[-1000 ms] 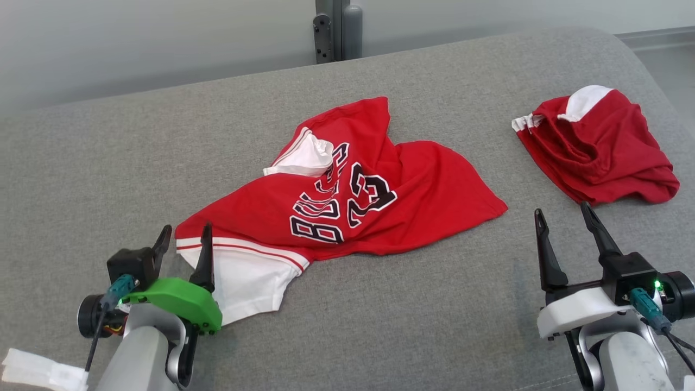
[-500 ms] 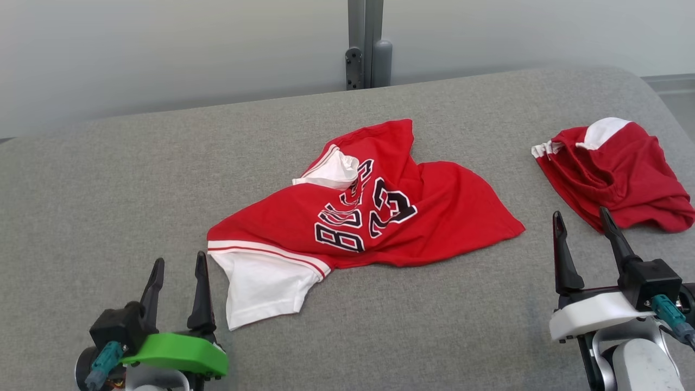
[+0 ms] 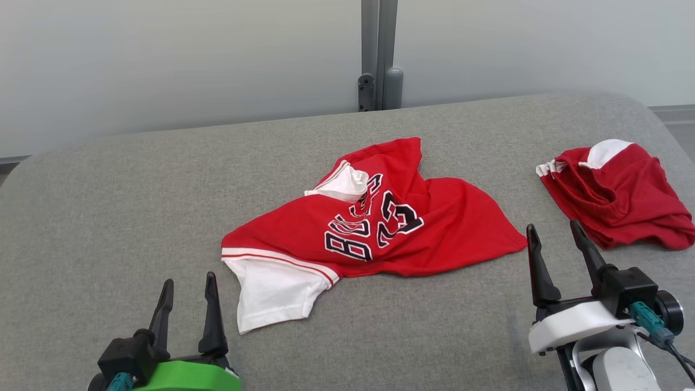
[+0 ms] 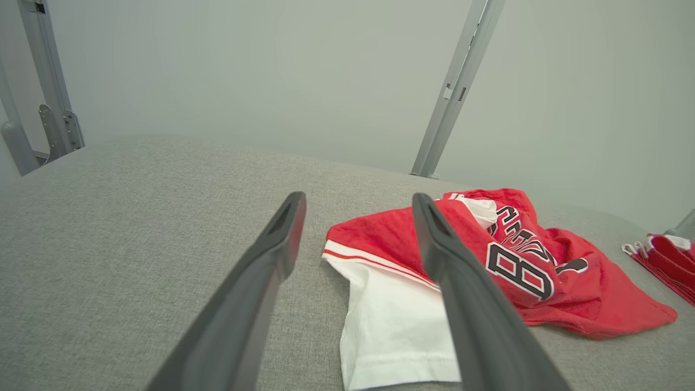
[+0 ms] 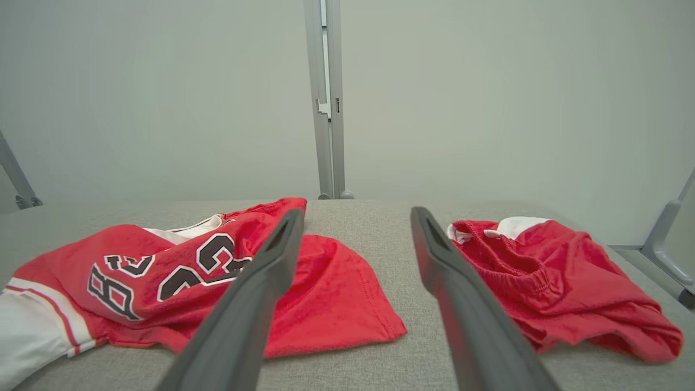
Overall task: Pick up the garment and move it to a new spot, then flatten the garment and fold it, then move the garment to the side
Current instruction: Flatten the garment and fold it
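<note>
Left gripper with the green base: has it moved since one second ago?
Yes. The left gripper has drawn back toward the robot, off the white sleeve of the red printed jersey.

Bare grey cushion [image 3: 108, 217] wide on left side: open approach. Crumpled red shirt [image 3: 434, 228] blocks middle; its white sleeve [image 3: 271, 293] just beside left gripper [image 3: 189, 279]. Bare strip between shirt and red shorts [image 3: 619, 201], with right gripper [image 3: 553, 225] at strip's near end. Metal post [image 3: 378, 54] stands behind far edge. Near side of cushion in front of shirt bare.
</note>
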Motion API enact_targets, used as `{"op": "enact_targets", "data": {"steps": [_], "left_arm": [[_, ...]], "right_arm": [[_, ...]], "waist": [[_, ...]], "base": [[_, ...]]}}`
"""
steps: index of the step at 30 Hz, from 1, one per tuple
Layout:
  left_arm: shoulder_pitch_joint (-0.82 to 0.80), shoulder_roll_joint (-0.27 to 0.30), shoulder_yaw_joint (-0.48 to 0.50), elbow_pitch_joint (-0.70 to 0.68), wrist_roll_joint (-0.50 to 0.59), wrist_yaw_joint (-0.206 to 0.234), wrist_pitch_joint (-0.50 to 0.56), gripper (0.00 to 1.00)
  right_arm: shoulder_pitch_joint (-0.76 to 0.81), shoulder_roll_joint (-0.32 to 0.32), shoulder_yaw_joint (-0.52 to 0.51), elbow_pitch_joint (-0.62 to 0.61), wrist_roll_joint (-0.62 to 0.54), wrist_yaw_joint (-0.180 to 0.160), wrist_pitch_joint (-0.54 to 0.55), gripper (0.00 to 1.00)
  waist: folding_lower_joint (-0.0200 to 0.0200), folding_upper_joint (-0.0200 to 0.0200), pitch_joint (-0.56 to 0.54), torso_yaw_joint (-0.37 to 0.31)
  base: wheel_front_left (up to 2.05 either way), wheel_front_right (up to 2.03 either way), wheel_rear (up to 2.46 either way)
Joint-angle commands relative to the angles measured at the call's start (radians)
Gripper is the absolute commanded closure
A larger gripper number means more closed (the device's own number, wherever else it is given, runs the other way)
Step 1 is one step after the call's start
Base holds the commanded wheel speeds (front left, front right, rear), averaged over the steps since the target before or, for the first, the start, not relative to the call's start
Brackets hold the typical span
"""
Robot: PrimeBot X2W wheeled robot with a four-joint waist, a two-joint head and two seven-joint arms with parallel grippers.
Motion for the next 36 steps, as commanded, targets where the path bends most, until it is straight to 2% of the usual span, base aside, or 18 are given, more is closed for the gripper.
{"op": "enact_targets", "data": {"steps": [1,12,17,26,36], "left_arm": [[0.014,-0.003,-0.001,-0.005,0.004,0.005,0.0,0.0],[0.012,-0.008,-0.007,-0.002,0.008,-0.003,0.0,0.0],[0.019,-0.008,-0.019,0.041,-0.003,-0.001,0.025,0.0],[-0.066,-0.012,-0.039,0.232,-0.074,0.014,0.157,0.0],[-0.182,-0.014,-0.072,0.427,-0.097,0.016,0.156,0.0]], "right_arm": [[0.009,-0.001,0.01,0.006,0.008,0.0,0.0,0.0],[-0.005,-0.002,0.041,0.015,0.018,0.0,0.0,0.0],[-0.007,-0.002,0.037,0.017,0.018,0.0,0.0,0.0],[-0.019,-0.002,0.044,0.018,0.02,0.0,0.0,0.0],[-0.037,-0.002,0.046,0.02,0.006,0.0,0.0,0.0]], "waist": [[0.0,0.0,-0.001,0.0],[0.0,0.0,-0.002,0.004],[0.0,0.0,0.002,0.006],[0.0,0.0,0.028,-0.002],[0.0,0.0,0.072,-0.045]], "base": [[0.0,0.0,0.0],[0.0,0.0,0.0],[0.0,0.0,0.0],[0.0,0.0,0.0],[0.0,0.0,0.0]]}}
